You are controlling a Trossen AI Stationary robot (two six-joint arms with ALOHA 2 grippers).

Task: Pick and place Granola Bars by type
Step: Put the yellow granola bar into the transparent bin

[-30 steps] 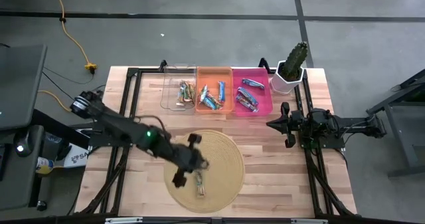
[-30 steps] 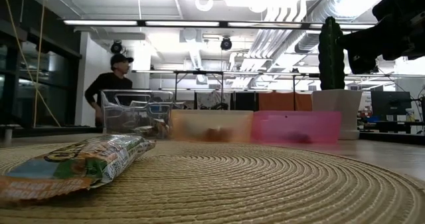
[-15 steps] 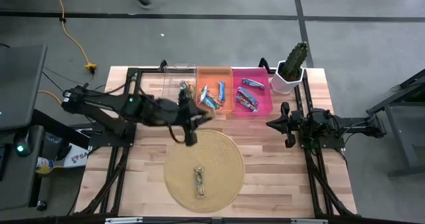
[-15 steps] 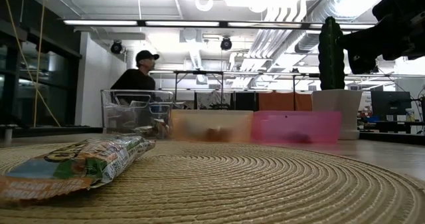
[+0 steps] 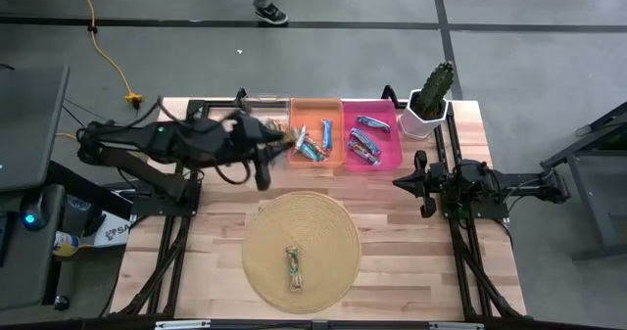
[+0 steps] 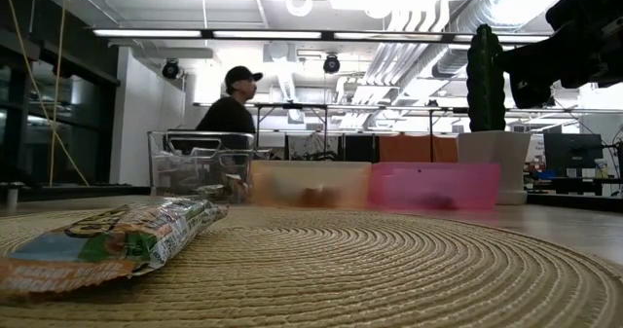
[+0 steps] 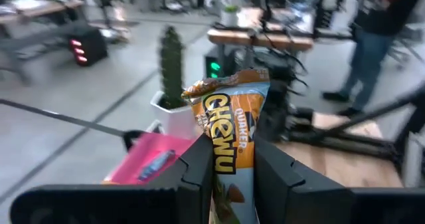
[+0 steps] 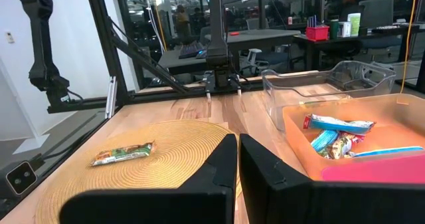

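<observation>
My left gripper hangs at the near edge of the clear bin, shut on a tan-orange granola bar. One green-tan bar lies flat on the round woven mat; it also shows in the low view and the right wrist view. More tan bars lie in the clear bin, blue ones in the orange bin, blue ones in the pink bin. My right gripper waits shut at the table's right side, touching nothing. My left gripper pinches the tan-orange bar between its two fingers, which lie on the wrapper's long side edges. The crimped free end sticks out past the fingertips. The bar is lifted clear of the table; its other end is hidden between the fingers.
A potted cactus stands at the far right corner beside the pink bin. Black frame rails run along both sides of the table. A person walks in the room beyond the far edge. Bare wood lies around the mat.
My left gripper has risen from the mat and travelled toward the far edge to the clear bin, carrying the tan-orange bar clear of the table. The green-tan bar has stayed on the mat. The person behind the table has walked to the right.
</observation>
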